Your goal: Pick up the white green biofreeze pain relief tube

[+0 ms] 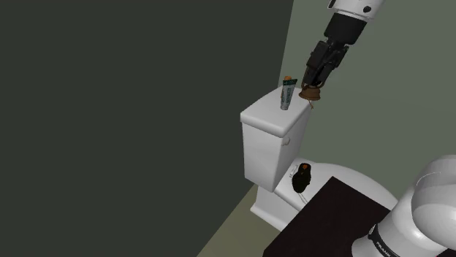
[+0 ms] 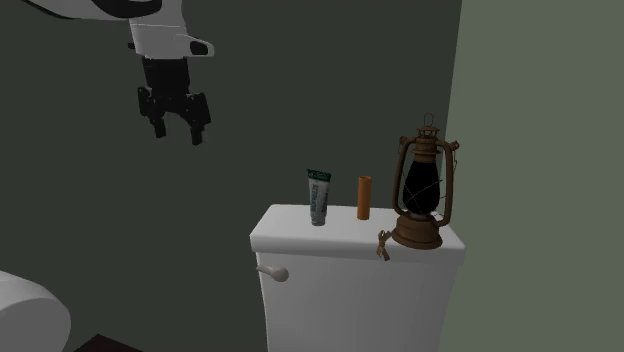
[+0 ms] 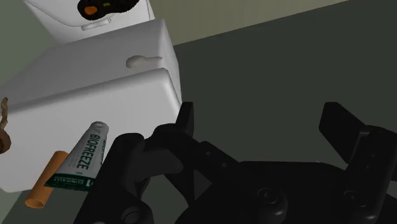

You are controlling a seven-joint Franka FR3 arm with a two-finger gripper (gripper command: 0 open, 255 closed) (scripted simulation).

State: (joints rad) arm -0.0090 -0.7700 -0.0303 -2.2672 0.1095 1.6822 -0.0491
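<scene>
Where the tube stands: the white and green tube [image 2: 318, 197] is upright on the toilet tank lid [image 2: 300, 235], apparently on its cap, with the broad green crimped end up.
Neighbours: an orange cylinder [image 2: 364, 197] stands just beside it, and a rusty lantern [image 2: 425, 190] is further along the lid.
Tool state: the tool [image 2: 177, 132] has its fingers spread, with nothing between them.
Key relation: the tube sits below the tool and off to one side. In the second exterior view the tool hangs up and to the left, well apart from the tube. In the wrist view the tube [image 3: 86, 156] lies outside one finger, not in the gap.
Long axis: vertical, so I judge the fingers must come down to either side of the body.
Nearer arm: there is only the one.
Hard to see: in the shoulder view the tool [image 1: 310, 82] overlaps the lantern, and the tube [image 1: 288, 95] hides most of the cylinder. How far the tool sits from the tube in depth stays uncertain.
</scene>
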